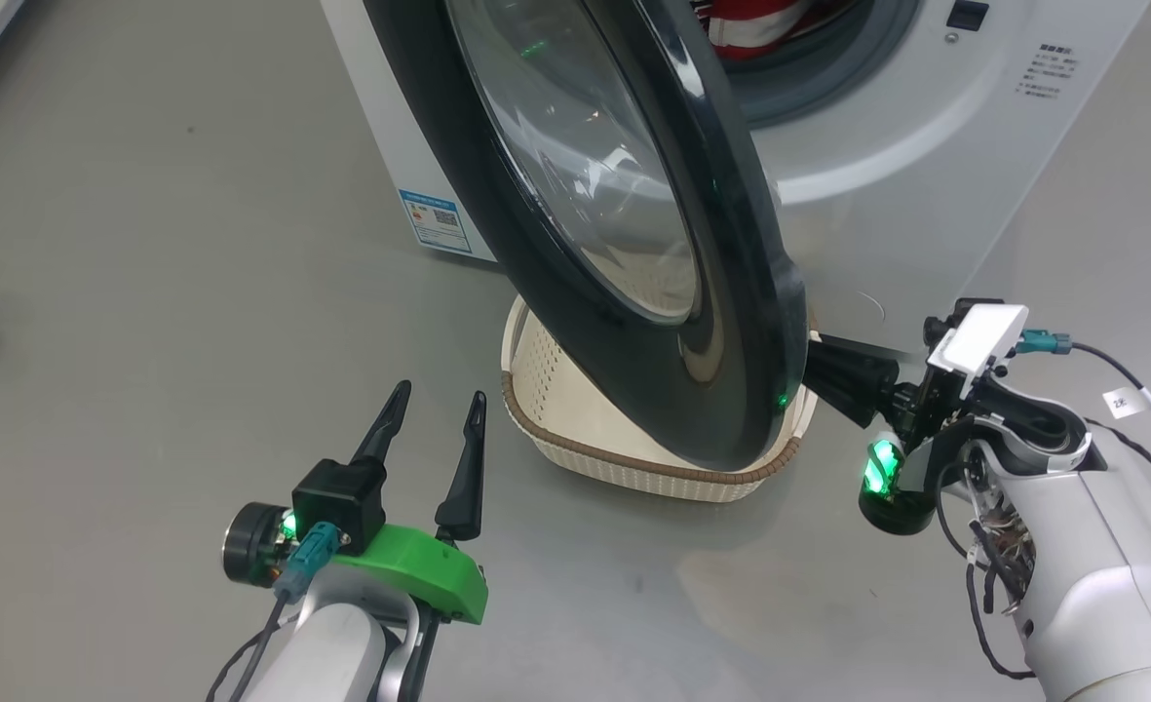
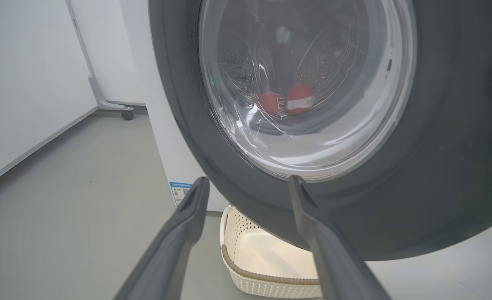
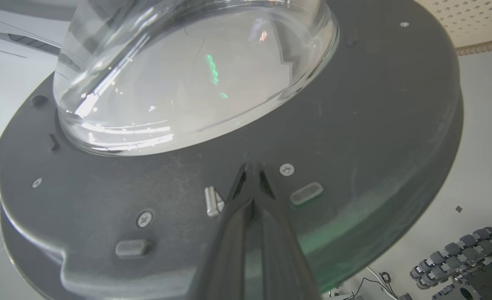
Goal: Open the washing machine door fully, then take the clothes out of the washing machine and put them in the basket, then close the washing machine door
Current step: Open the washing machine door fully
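The white washing machine (image 1: 926, 146) stands on the grey floor (image 1: 146, 244), a small blue label (image 1: 434, 219) low on its side. The washing machine door (image 1: 741, 292) is swung part of the way out, its black rim and glass bowl turned toward the robot's left. The door's lower edge hangs over the cream basket (image 1: 575, 439), which sits on the floor just in front of the machine. The red clothes (image 1: 746, 24) with white stripes lie inside the drum, seen past the door's upper edge and, in the left wrist view, through the glass (image 2: 287, 102).

The right gripper (image 3: 252, 166) reaches in behind the door, jaws pressed together with nothing between them, tips at the door's grey inner face just below the glass bowl. The left gripper (image 1: 439, 390) hovers above the floor near the basket, apart from the door, jaws spread wide and empty.
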